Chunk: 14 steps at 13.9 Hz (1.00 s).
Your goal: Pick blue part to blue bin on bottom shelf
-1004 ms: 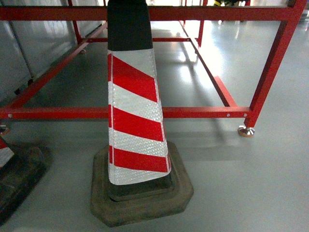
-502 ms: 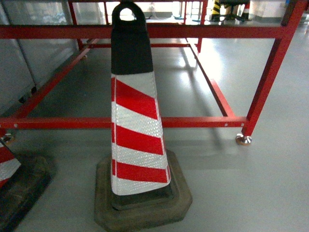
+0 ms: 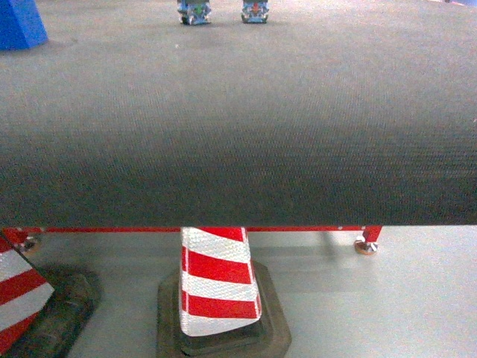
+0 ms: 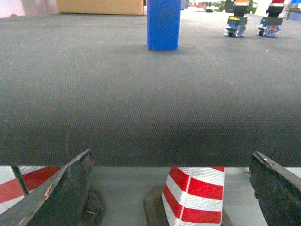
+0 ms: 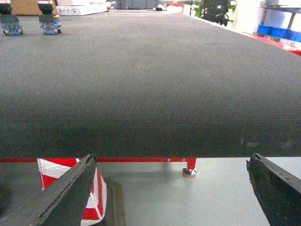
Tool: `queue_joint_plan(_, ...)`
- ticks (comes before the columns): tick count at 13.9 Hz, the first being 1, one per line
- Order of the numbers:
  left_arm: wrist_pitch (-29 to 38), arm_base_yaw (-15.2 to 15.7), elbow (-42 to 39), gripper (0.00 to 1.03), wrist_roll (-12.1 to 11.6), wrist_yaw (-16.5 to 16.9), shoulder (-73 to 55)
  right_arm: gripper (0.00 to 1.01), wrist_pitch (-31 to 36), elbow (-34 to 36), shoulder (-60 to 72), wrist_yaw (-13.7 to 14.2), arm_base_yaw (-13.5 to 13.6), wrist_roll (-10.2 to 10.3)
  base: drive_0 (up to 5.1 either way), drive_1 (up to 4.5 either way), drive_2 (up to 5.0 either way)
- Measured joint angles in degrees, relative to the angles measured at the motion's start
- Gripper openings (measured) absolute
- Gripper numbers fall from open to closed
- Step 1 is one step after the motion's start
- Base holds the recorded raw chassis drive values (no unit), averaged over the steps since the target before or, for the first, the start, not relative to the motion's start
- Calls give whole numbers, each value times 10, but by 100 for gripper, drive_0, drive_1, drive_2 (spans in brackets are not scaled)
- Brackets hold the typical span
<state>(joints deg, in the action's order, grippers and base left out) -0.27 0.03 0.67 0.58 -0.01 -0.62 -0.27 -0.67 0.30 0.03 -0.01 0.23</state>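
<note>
The blue part (image 4: 163, 24) is a boxy blue block standing upright partway back on a dark textured table top (image 4: 141, 94); the head view catches it at the top left corner (image 3: 19, 24). My left gripper (image 4: 171, 188) hangs open at the table's near edge, well short of the block, with nothing between its fingers (image 4: 66, 188). My right gripper (image 5: 171, 188) is open and empty too, at the same edge further right. Some blue crates (image 5: 281, 30) show far off at the right; I cannot tell whether one is the blue bin. The bottom shelf is out of view.
Two pushbutton parts (image 3: 194, 11) (image 3: 255, 10) stand around the table's middle. Below the near edge, a red-and-white striped cone (image 3: 218, 287) on a rubber base stands on the grey floor, with another (image 3: 19, 298) at the left. A red frame foot (image 3: 365, 245) is behind them.
The head view has risen from the red frame and cone up to table-top height. The dark table top now fills most of it and hides the cone's upper part.
</note>
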Motion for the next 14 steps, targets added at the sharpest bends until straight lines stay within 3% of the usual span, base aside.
queue_joint_plan(14,1,0,0,98,0,0,0,98,0,0,0,-1,0,-1,0,0,0)
